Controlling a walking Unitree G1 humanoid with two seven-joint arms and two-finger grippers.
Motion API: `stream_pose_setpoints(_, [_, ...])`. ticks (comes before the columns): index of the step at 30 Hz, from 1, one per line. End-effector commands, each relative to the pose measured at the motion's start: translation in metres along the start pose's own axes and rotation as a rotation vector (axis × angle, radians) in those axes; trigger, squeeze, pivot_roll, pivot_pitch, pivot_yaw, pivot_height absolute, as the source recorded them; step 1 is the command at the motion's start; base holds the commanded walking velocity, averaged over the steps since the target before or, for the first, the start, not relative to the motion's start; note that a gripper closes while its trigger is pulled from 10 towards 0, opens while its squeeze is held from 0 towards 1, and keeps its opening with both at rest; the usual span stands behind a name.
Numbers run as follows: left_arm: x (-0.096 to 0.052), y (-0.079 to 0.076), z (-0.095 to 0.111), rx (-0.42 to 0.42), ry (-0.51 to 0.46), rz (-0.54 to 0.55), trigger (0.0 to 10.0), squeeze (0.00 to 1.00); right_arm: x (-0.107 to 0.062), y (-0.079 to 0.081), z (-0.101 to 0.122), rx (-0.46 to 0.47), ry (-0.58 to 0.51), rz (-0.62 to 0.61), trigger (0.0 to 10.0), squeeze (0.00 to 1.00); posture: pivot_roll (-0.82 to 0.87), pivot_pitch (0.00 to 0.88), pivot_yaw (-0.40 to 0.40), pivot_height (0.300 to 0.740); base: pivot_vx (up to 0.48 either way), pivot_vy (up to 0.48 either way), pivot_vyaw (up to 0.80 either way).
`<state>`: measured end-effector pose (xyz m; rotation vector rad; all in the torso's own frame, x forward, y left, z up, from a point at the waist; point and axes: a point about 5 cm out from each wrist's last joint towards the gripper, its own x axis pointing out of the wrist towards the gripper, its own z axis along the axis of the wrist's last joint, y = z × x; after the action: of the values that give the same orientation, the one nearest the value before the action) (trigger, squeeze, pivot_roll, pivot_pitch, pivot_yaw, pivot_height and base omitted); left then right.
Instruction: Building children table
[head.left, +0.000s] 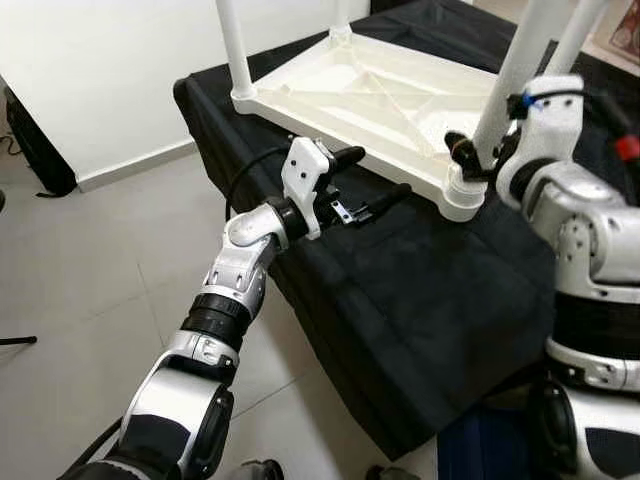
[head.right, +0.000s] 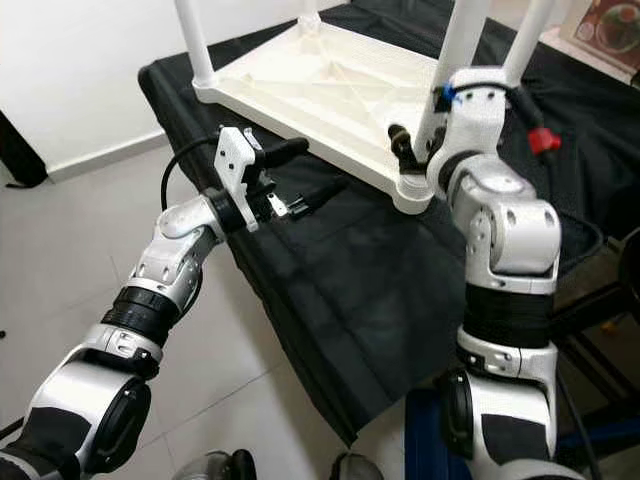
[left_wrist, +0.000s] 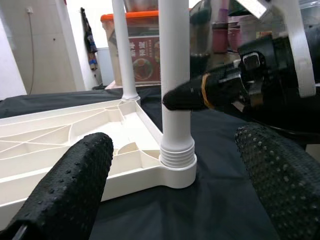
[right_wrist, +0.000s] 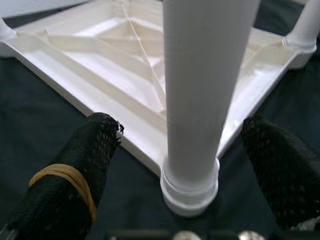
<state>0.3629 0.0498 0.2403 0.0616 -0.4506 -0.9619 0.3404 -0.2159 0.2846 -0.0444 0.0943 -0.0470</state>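
The left hand (head.left: 372, 181) hovers over the black cloth (head.left: 420, 290) covering the bench, its fingers spread apart and empty, just short of the white tabletop's near edge. The upside-down children's tabletop (head.left: 370, 100) lies on the cloth toward twelve o'clock, legs pointing up. At about two o'clock, the right hand (right_wrist: 185, 150) is at the nearest corner leg (right_wrist: 200, 90), one finger on either side of it, open and not touching it. Farther back, another leg (head.left: 236, 55) stands at the eleven o'clock corner.
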Motion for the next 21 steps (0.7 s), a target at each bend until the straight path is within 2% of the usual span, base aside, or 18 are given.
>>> stream_pose_setpoints(1, [-0.005, -0.001, -0.004, -0.009, 0.017, -0.007, 10.0, 0.92, -0.004, -0.008, -0.012, -0.005, 0.05, -0.042, 10.0, 0.0, -0.12, 0.167, 0.014, 0.74, 0.0, 0.0, 0.0])
stream_pose_setpoints(8, [-0.006, -0.001, -0.004, -0.008, 0.015, -0.01, 10.0, 0.92, -0.007, -0.013, -0.025, -0.014, 0.104, -0.058, 10.0, 0.0, -0.12, 0.165, 0.014, 0.74, 0.0, 0.0, 0.0])
stream_pose_setpoints(10, [-0.01, -0.001, -0.004, 0.002, 0.017, 0.001, 10.0, 0.91, -0.017, -0.009, -0.044, -0.041, 0.208, 0.018, 10.0, 0.0, -0.12, 0.16, 0.017, 0.74, 0.0, 0.0, 0.0])
stream_pose_setpoints(11, [-0.01, -0.001, -0.004, 0.002, 0.017, 0.001, 10.0, 0.91, -0.017, -0.009, -0.044, -0.041, 0.208, 0.018, 10.0, 0.0, -0.12, 0.16, 0.017, 0.74, 0.0, 0.0, 0.0])
stream_pose_setpoints(12, [-0.014, 0.0, -0.004, 0.008, 0.019, 0.012, 10.0, 0.78, -0.024, -0.007, -0.053, -0.05, 0.258, 0.069, 10.0, 0.0, -0.13, 0.158, 0.025, 0.74, 0.0, 0.0, 0.0])
stream_pose_setpoints(13, [-0.021, 0.001, -0.004, 0.009, 0.019, 0.031, 10.0, 0.78, -0.032, -0.003, -0.057, -0.051, 0.288, 0.151, 10.0, 0.0, -0.13, 0.158, 0.027, 0.74, 0.0, 0.0, 0.0])
stream_pose_setpoints(14, [-0.021, 0.001, -0.004, 0.009, 0.019, 0.031, 10.0, 0.78, -0.032, -0.003, -0.057, -0.051, 0.288, 0.151, 10.0, 0.0, -0.13, 0.158, 0.027, 0.74, 0.0, 0.0, 0.0])
stream_pose_setpoints(15, [-0.03, 0.004, -0.004, 0.012, 0.026, 0.068, 10.0, 0.43, -0.042, 0.001, -0.059, -0.048, 0.312, 0.245, 10.0, 0.0, -0.13, 0.152, 0.035, 0.74, 0.0, 0.0, 0.0])
stream_pose_setpoints(16, [-0.03, 0.004, -0.004, 0.012, 0.026, 0.068, 10.0, 0.43, -0.042, 0.001, -0.059, -0.048, 0.312, 0.245, 10.0, 0.0, -0.13, 0.152, 0.035, 0.74, 0.0, 0.0, 0.0])
stream_pose_setpoints(17, [-0.045, 0.006, -0.006, 0.005, 0.043, 0.143, 10.0, 0.0, -0.053, 0.008, -0.054, -0.035, 0.289, 0.385, 10.0, 0.0, -0.13, 0.145, 0.045, 0.74, 0.0, 0.0, 0.0])
stream_pose_setpoints(18, [-0.059, 0.007, -0.007, 0.0, 0.056, 0.208, 10.0, 0.0, -0.062, 0.016, -0.049, -0.032, 0.252, 0.514, 10.0, 0.0, -0.13, 0.142, 0.047, 0.74, 0.0, 0.0, 0.0])
stream_pose_setpoints(19, [-0.067, 0.007, -0.008, -0.003, 0.066, 0.249, 10.0, 0.0, -0.068, 0.021, -0.046, -0.033, 0.225, 0.591, 10.0, 0.0, -0.13, 0.142, 0.047, 0.74, 0.0, 0.0, 0.0])
stream_pose_setpoints(21, [-0.067, 0.007, -0.008, -0.003, 0.066, 0.249, 10.0, 0.0, -0.068, 0.021, -0.046, -0.033, 0.225, 0.591, 10.0, 0.0, -0.13, 0.142, 0.047, 0.74, 0.0, 0.0, 0.0])
